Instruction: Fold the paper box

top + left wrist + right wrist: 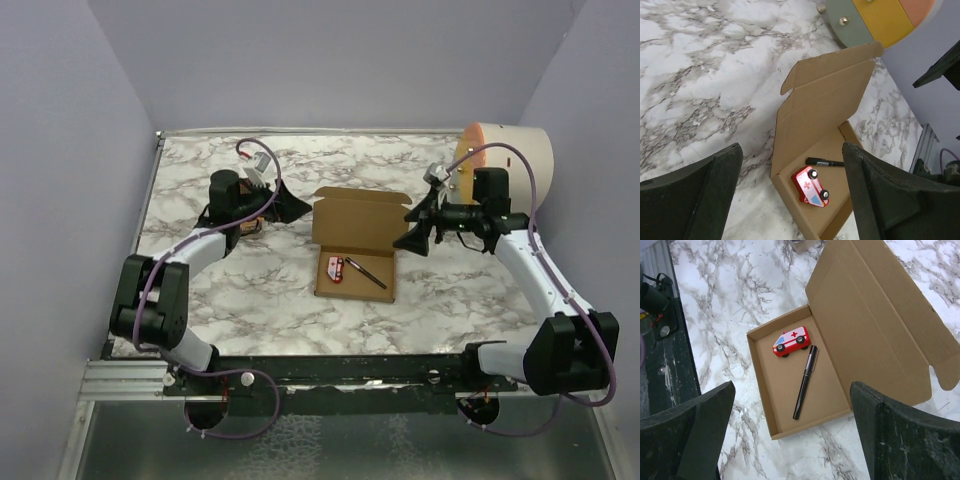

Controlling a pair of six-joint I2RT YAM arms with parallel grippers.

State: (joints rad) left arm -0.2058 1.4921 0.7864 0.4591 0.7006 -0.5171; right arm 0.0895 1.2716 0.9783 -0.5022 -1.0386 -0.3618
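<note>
"Left gripper (290, 205) of mine hangs with its fingers wide apart and nothing between them. It's left of centre in the overhead view."

"And the other one?"

"My right gripper (411, 236) is the same, fingers spread and empty, right of centre in that view."

"Where is the paper box?"

"The paper box (355, 220) lies in the middle of the overhead frame on the marble table (260, 290), between my two grippers. Its shallow tray sits flat, lower in the frame. The lid is open, rising from the tray's upper edge and leaning back toward the top of the picture."

"Are you touching it?"

"I cannot tell. The left gripper is just beside the lid's left edge, and the right one is just beside its right edge."

"Anything in the tray?"

"Two things. A small red toy ambulance (334, 269) is at the tray's left side. A black pen (366, 273) lies slantwise to its right, and the two are close but apart."

"What else is on the table?"

"A large cream cylinder (505, 150) lies on its side in the upper right of the overhead frame, behind my right arm."
</note>
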